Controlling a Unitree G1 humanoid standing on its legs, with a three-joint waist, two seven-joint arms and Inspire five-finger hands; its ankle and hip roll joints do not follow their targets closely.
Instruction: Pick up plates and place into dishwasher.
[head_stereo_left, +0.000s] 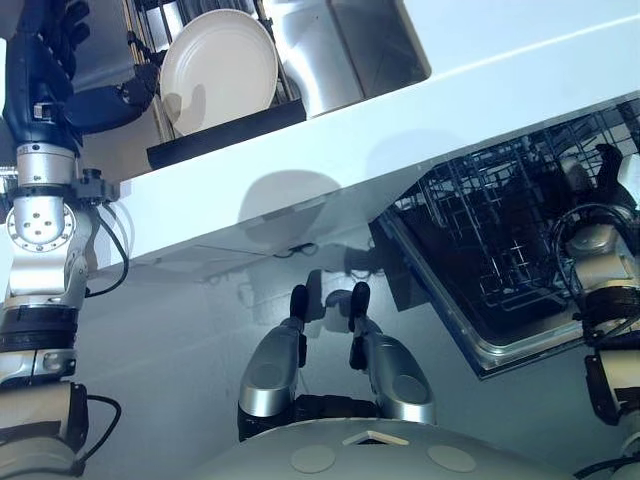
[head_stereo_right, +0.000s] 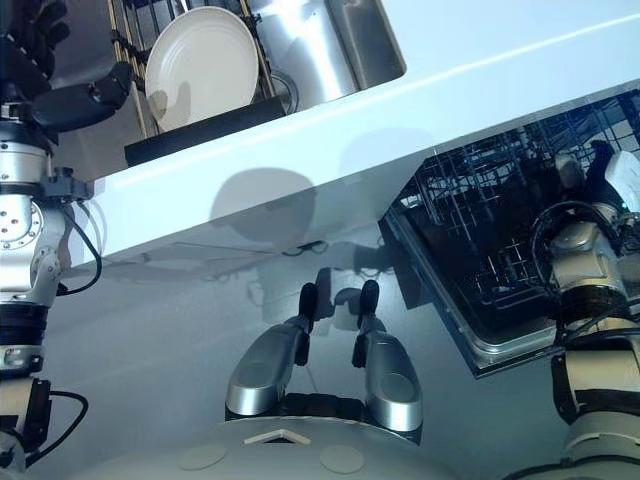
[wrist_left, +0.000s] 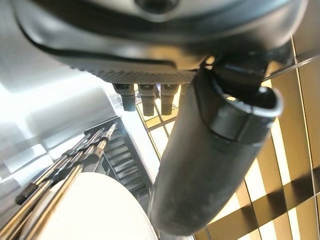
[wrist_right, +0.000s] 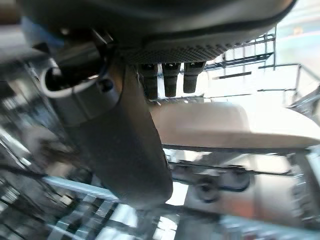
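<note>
While both arms are raised, the scene reads so:
Surface (head_stereo_left: 480, 90): white, running across the view, with a steel sink (head_stereo_left: 340, 40) set in it.
Dishwasher (head_stereo_left: 500, 250): open below the surface, its wire rack (head_stereo_left: 490, 230) out.
Drying rack (head_stereo_left: 215, 125): in the sink, holding a white plate (head_stereo_left: 218, 70) on edge.
Left hand (head_stereo_left: 95, 100): beside that plate's rim, fingers straight, holding nothing.
Right hand (head_stereo_right: 600, 165): over the wire rack, fingers straight, near a second plate (wrist_right: 225, 125) lying there.
</note>
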